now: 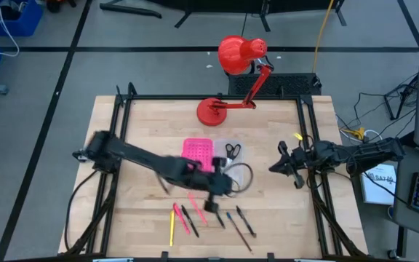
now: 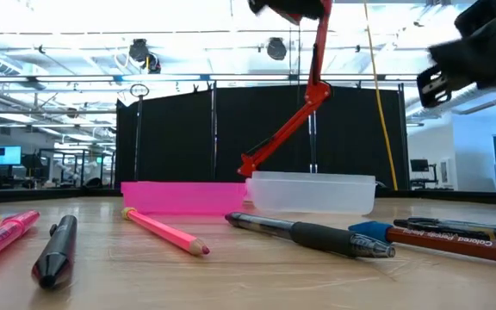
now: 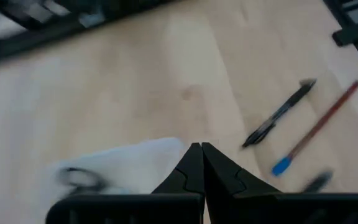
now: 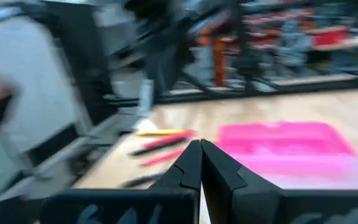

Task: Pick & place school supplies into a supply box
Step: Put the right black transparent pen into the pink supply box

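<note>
The pens and pencils (image 1: 209, 218) lie loose in a row near the front edge of the tabletop, well short of the box (image 1: 213, 154) at mid-table, whose clear half already holds the scissors (image 1: 233, 151). The pens look light, stiff, smooth and round, so they will likely roll or skid if nudged; a pinch across the middle of the barrel, fingers square to its length, seems safest. The left gripper (image 3: 201, 149) hangs over the wood between box and row, fingers pressed together on nothing. The right gripper (image 4: 201, 146) waits near the right edge, also clamped empty.
</note>
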Robot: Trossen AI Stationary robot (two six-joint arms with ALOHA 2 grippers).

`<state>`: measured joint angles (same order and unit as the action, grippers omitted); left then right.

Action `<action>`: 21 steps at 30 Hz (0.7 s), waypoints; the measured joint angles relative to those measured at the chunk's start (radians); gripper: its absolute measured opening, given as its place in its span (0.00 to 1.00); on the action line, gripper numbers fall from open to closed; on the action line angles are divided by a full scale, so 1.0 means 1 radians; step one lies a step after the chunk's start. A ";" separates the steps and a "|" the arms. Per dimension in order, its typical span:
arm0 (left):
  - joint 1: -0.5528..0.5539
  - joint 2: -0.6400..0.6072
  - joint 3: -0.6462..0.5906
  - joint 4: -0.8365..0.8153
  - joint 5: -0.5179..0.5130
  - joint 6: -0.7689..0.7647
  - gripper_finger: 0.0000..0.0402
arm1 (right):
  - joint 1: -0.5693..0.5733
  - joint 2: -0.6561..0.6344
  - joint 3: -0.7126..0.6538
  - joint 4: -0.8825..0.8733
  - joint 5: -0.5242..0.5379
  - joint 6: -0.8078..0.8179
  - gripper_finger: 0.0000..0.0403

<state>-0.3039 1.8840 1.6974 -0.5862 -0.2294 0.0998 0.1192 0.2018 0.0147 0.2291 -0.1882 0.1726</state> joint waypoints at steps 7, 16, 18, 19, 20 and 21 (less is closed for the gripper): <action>0.045 -0.333 -0.135 -0.062 0.019 0.157 0.00 | 0.000 -0.001 0.000 0.013 -0.102 -0.001 0.00; 0.114 -0.808 -0.723 0.398 0.055 0.008 0.00 | 0.000 0.000 0.000 0.059 -0.094 -0.101 0.00; 0.131 -0.897 -0.865 0.479 0.082 -0.011 0.00 | 0.000 0.001 0.000 0.057 -0.069 -0.123 0.00; 0.144 -0.933 -0.931 0.529 0.096 -0.021 0.00 | 0.000 0.001 0.000 0.052 -0.052 -0.134 0.00; 0.157 -0.967 -0.994 0.587 0.112 -0.024 0.00 | 0.000 0.001 0.000 0.050 -0.043 -0.140 0.00; 0.170 -0.997 -1.057 0.649 0.131 -0.025 0.00 | 0.000 0.001 0.000 0.048 -0.031 -0.144 0.00</action>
<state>-0.1338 0.8868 0.6405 0.0629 -0.0983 0.0750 0.1192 0.2028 0.0147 0.2775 -0.2194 0.0289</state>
